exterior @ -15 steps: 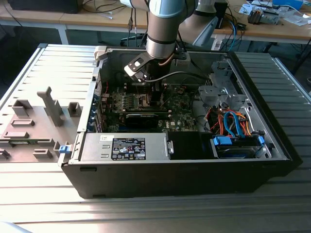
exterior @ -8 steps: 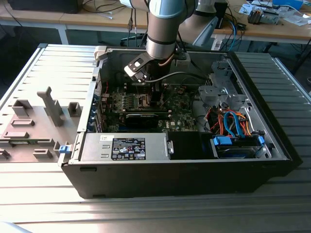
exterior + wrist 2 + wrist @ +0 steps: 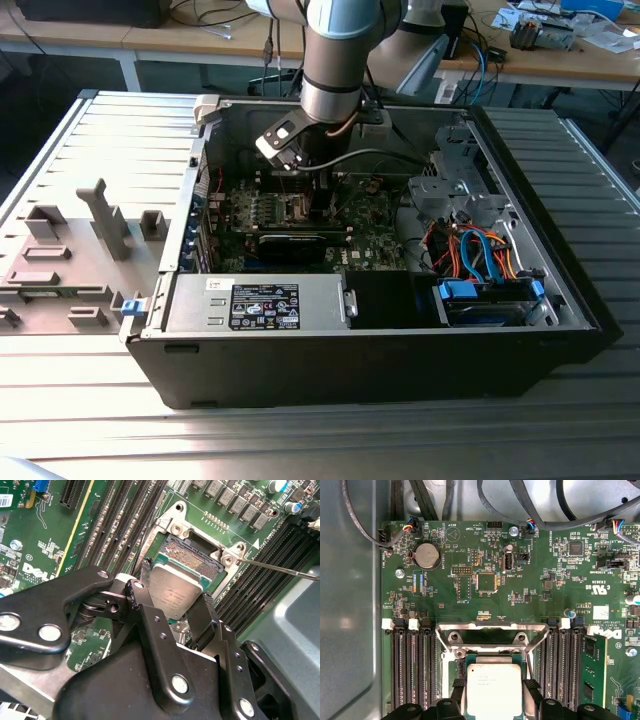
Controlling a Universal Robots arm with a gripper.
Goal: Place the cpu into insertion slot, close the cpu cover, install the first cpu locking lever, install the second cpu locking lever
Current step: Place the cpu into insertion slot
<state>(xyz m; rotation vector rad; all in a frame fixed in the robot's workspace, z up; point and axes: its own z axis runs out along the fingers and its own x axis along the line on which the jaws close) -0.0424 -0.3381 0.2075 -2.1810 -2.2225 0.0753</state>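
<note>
- The arm (image 3: 330,60) is reached down from above into the open computer case (image 3: 400,370), with the wrist pointed at the green board (image 3: 470,545).
- The gripper (image 3: 175,600) is closed on the chip (image 3: 172,592), which is clamped by two opposite edges between the black fingers (image 3: 204,612).
- The chip is held metal face up, just over the near part of the socket (image 3: 194,555); contact cannot be told.
- Part of the socket's pin field is left uncovered.
- The cover (image 3: 492,625) is seen raised open beyond the socket.
</note>
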